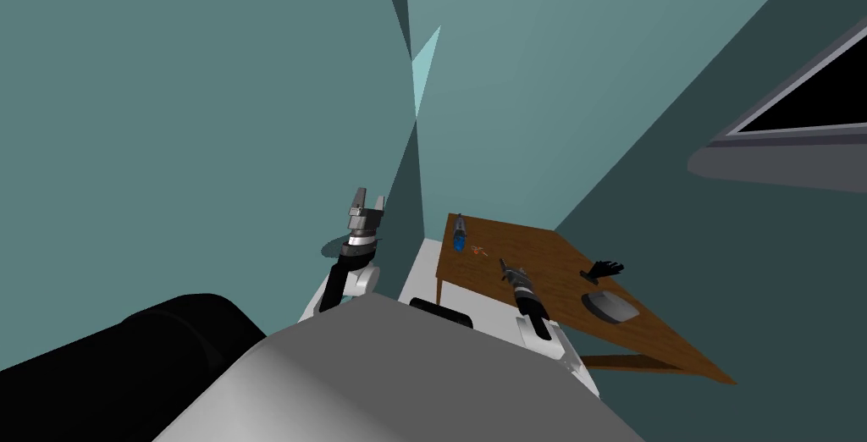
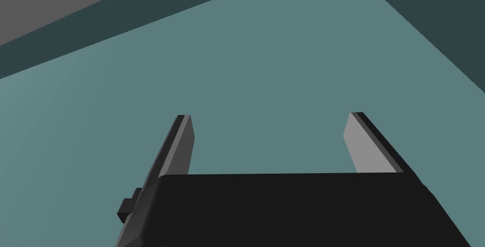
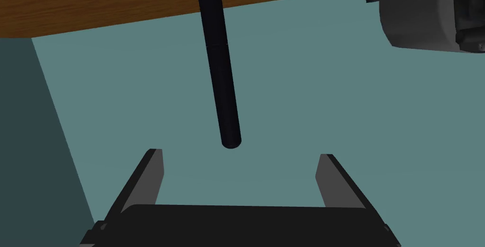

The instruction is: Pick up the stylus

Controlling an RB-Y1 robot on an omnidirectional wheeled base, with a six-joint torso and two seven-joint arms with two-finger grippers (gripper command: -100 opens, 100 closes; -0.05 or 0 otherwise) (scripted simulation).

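A slim dark stylus [image 3: 220, 69] with a light grey tip points toward my right gripper [image 3: 240, 153]. Its near end sits just beyond the gap between the open fingers, touching neither. Its far end crosses the edge of the brown wooden table [image 3: 94, 3]; I cannot tell whether it rests there. In the head view my right gripper [image 1: 503, 264] reaches over the table [image 1: 542, 259]. My left gripper [image 1: 369, 200] is raised to the left of the table, fingers open and empty [image 2: 270, 115].
On the table lie a blue object [image 1: 458, 234], a small orange thing [image 1: 479, 250], a black glove-shaped item [image 1: 603, 270] and a flat grey object [image 1: 611, 306]. A large black rounded shape [image 1: 127, 352] sits low on the left. Teal walls stand close behind.
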